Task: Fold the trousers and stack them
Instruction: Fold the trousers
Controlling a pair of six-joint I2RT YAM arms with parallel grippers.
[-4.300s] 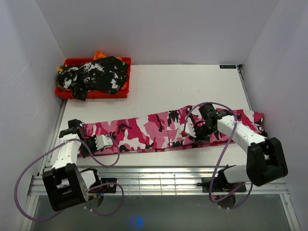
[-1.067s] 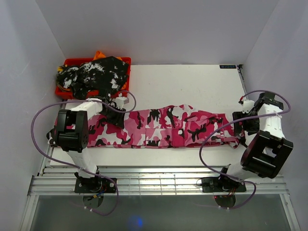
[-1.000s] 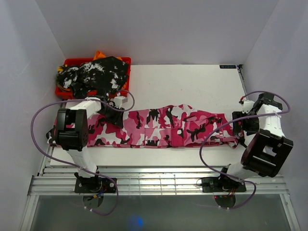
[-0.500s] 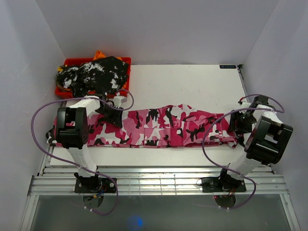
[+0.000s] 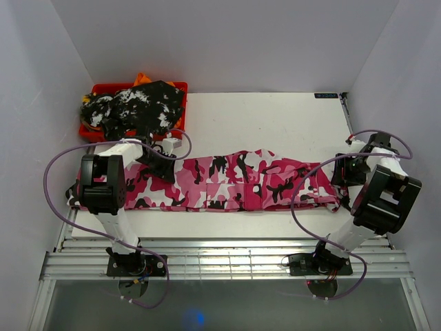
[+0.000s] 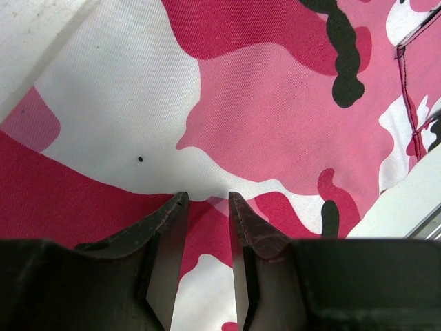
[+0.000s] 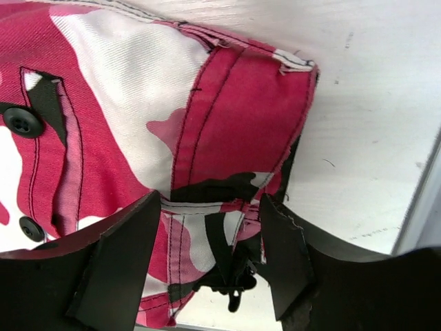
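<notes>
The hot-pink, white and black camouflage trousers (image 5: 234, 183) lie flat in a long strip across the table. My left gripper (image 5: 164, 164) is over the leg part near the strip's upper left. In the left wrist view it (image 6: 207, 198) points down at the pink cloth (image 6: 275, 103) with a narrow gap between its jaws and nothing clamped. My right gripper (image 5: 342, 172) is at the waistband end. In the right wrist view it (image 7: 210, 203) stands wide, astride the stitched waistband corner (image 7: 234, 103). A black zip end (image 7: 234, 283) hangs between its fingers.
A red tray (image 5: 134, 136) at the back left holds a black-and-white mottled garment (image 5: 138, 107), with orange cloth (image 5: 142, 78) behind it. White walls close in on both sides. A metal rail frame (image 5: 227, 262) runs along the near edge by the arm bases.
Over the last second the left gripper hardly moved over the cloth. The right wrist swung round at the waistband end and its jaws narrowed somewhat. The trousers stayed put.
</notes>
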